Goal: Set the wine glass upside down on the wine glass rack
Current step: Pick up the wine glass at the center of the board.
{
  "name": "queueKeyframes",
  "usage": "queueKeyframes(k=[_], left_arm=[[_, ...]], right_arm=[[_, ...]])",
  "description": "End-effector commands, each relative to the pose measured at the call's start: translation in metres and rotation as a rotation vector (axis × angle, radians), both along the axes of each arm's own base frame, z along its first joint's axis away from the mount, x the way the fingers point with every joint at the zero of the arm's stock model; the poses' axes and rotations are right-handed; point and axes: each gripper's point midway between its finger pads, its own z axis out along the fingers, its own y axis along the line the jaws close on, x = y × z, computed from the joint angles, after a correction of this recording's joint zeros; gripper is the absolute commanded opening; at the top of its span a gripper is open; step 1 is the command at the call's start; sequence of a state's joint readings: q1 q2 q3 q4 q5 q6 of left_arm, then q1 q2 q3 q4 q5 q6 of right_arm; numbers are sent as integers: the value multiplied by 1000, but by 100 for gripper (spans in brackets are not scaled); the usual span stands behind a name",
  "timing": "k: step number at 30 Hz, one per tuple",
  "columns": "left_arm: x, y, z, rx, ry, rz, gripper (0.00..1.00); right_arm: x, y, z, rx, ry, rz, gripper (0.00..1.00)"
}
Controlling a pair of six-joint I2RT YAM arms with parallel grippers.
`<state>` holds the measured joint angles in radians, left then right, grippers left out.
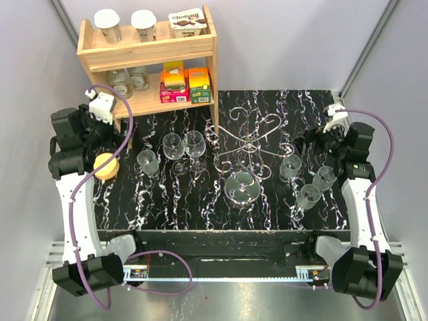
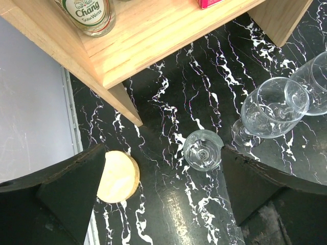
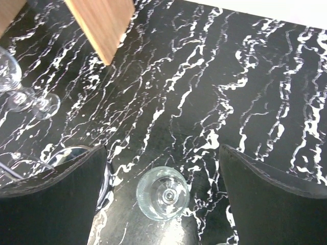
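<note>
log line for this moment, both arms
left fingers: open, above small clear tumbler | right fingers: open, above second clear tumbler | silver wire wine glass rack: untouched

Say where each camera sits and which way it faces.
Top external: above and behind, looking down on the table, wine glass rack, both arms.
Left wrist: looks down past the open left gripper at a tumbler.
Right wrist: looks down past the open right gripper at another glass.
Shared: top and left wrist show the shelf.

Left pincer (image 2: 162, 179) and right pincer (image 3: 162, 171) both gape wide.
</note>
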<state>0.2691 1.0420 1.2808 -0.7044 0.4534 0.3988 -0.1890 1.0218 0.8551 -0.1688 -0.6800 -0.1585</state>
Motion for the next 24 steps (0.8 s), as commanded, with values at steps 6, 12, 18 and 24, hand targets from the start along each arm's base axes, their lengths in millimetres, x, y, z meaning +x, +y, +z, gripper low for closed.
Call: queueKeyframes(k=[6, 12, 18, 24], left_arm=[[8, -5, 28, -19, -74, -21, 99], [14, 0, 24, -17, -52, 8, 99], [13, -5, 26, -15, -39, -20, 99], [13, -5, 22, -8, -32, -22, 99]], right_arm=[[-7, -38, 28, -137, 10, -198, 97], [-19, -57, 21, -228, 92, -276, 96], [-40, -72, -1, -309, 247, -321, 91], [-54, -85, -21, -364, 371, -362, 81]])
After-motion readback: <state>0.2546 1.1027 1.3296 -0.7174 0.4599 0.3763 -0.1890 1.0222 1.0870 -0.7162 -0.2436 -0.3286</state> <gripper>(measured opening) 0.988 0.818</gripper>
